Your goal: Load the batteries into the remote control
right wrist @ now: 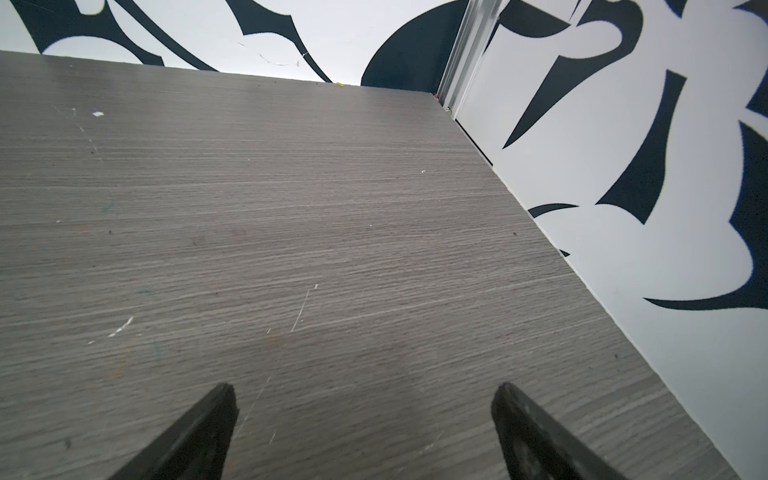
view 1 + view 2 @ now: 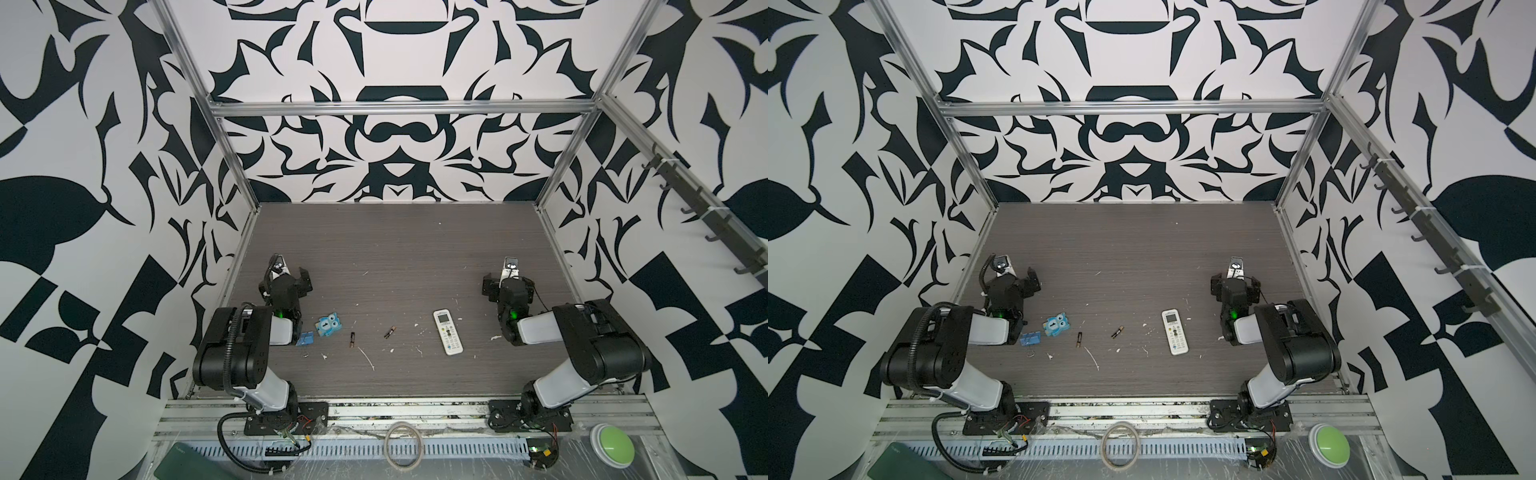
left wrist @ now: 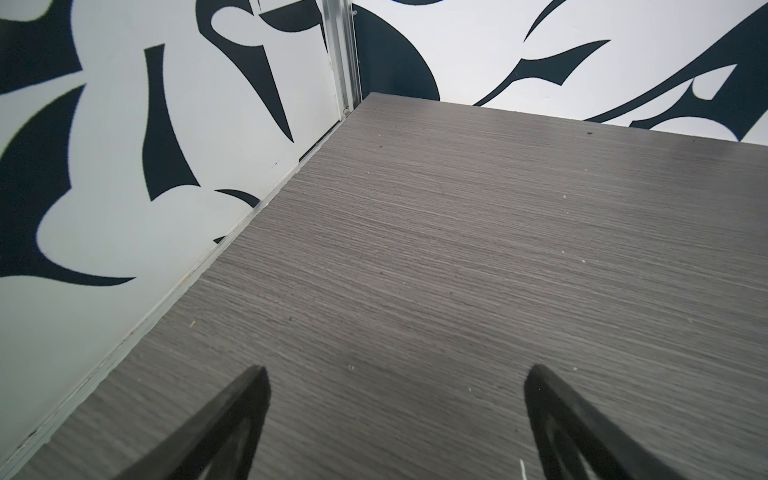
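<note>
The white remote control (image 2: 447, 331) (image 2: 1175, 331) lies face up, screen toward the back, right of the table's middle. Two dark batteries lie apart to its left: one (image 2: 389, 332) (image 2: 1117, 331) slanted, the other (image 2: 352, 338) (image 2: 1079, 339) nearly upright in both top views. My left gripper (image 2: 286, 275) (image 2: 1013, 279) (image 3: 397, 370) hovers open over bare table behind the toy, near the left wall. My right gripper (image 2: 509, 279) (image 2: 1235, 281) (image 1: 365, 387) stands open over bare table behind and right of the remote. Neither wrist view shows the remote or batteries.
A blue googly-eyed toy (image 2: 329, 325) and a small blue piece (image 2: 306, 337) sit beside the left arm. White scraps (image 2: 366, 358) litter the front of the table. Patterned walls close three sides. A tape ring (image 2: 403, 444) and a green button (image 2: 613, 444) lie beyond the front rail.
</note>
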Action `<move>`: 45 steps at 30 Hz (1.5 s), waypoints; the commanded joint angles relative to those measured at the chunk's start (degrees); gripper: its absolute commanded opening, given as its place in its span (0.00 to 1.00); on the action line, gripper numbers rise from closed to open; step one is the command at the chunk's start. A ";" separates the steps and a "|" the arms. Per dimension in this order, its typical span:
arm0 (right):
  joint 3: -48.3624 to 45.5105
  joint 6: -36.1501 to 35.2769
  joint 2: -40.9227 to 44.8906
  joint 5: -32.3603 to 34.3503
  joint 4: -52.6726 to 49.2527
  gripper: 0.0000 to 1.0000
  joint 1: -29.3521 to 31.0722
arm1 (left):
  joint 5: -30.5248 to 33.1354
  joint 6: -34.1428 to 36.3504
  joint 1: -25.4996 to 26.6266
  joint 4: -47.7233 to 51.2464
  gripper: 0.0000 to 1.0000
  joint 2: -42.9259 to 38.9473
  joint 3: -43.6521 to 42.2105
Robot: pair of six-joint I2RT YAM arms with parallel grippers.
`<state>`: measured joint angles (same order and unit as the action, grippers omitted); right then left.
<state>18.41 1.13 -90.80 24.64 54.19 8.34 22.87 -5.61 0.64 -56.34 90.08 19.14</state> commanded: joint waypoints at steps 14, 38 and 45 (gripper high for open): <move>0.77 0.29 1.11 0.24 1.57 1.00 -0.16 | -0.28 -0.35 -0.27 -1.21 0.99 0.06 0.74; 2.60 0.51 10.50 -0.05 -10.65 1.00 0.05 | 0.65 -0.24 -0.11 1.58 0.99 -3.82 0.71; 8.93 6.40 23.59 1.23 -36.82 1.00 3.17 | -3.47 -2.95 0.65 28.82 0.99 -18.99 7.29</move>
<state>23.66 4.05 -70.26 24.77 30.96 10.11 21.80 -6.83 0.80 -39.64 76.36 23.31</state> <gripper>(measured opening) 0.999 0.992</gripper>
